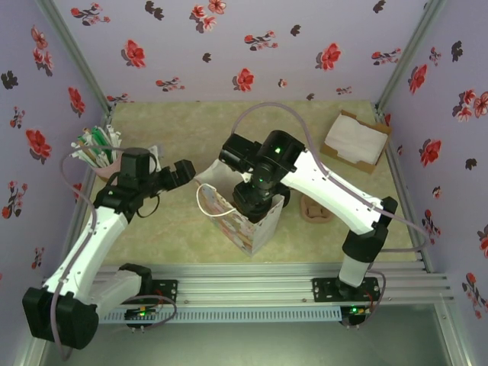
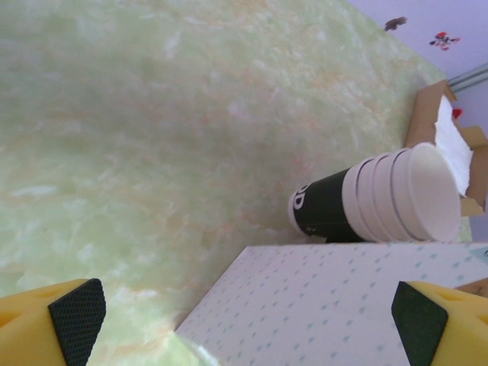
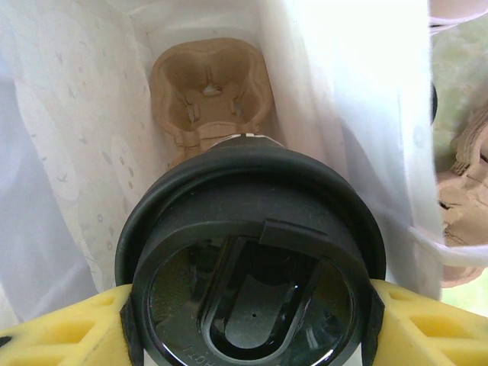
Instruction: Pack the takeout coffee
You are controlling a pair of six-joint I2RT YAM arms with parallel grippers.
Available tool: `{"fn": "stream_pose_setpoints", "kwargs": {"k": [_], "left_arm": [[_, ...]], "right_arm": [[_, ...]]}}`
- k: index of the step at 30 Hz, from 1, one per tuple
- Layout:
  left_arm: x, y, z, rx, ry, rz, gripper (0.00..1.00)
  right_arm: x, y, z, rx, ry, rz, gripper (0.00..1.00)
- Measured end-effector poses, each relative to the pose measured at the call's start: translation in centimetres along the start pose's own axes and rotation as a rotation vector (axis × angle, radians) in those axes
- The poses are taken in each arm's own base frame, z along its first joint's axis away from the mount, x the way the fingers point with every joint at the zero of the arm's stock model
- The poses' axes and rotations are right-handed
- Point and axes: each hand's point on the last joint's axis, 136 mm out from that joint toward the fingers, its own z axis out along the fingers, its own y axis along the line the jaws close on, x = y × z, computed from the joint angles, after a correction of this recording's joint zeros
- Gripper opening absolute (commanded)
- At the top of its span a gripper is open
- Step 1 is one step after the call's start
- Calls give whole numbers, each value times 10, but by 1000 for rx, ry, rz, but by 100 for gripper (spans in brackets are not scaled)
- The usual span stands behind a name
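Your right gripper (image 3: 248, 329) clamps the coffee (image 3: 245, 252) by its lid, down inside the bag (image 3: 61, 160), above the carrier (image 3: 210, 88) that seems to lie at the bottom. Your left gripper (image 2: 248, 328) gapes wide and empty at the bag's edge, near the upright cups (image 2: 381, 194).

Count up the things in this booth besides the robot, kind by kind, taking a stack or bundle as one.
1 white patterned paper bag
1 dark paper coffee cup with round black plastic lid
1 stack of lidless cream-rimmed paper cups
2 brown moulded pulp cup trays
1 brown cardboard box of white napkins
1 bundle of white and green sticks
1 pink holder of the sticks
1 stack of black lids
Total: 9 visible
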Motion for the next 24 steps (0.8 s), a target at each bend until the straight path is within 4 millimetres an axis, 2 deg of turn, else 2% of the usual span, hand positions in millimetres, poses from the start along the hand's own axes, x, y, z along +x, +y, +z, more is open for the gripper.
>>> {"fn": "stream_pose_setpoints", "kwargs": {"k": [5, 9, 12, 17, 19, 22, 24], "left_arm": [[15, 9, -21, -18, -7, -22, 82], [28, 10, -39, -8, -3, -27, 63], [48, 8, -43, 13, 38, -22, 58], [110, -3, -28, 62, 211, 24, 57], [128, -4, -20, 61, 264, 34, 57], [144, -6, -4, 50, 311, 40, 57], [147, -8, 6, 42, 320, 36, 57]], "right_arm": [[1, 1, 5, 3, 19, -12, 66], [2, 1, 7, 4, 27, -16, 66], [3, 1, 9, 7, 35, -17, 66], [8, -1, 15, 17, 59, -19, 66], [9, -1, 17, 18, 68, -19, 66], [13, 0, 21, 17, 89, -20, 66], [16, 0, 25, 16, 105, -21, 66]]}}
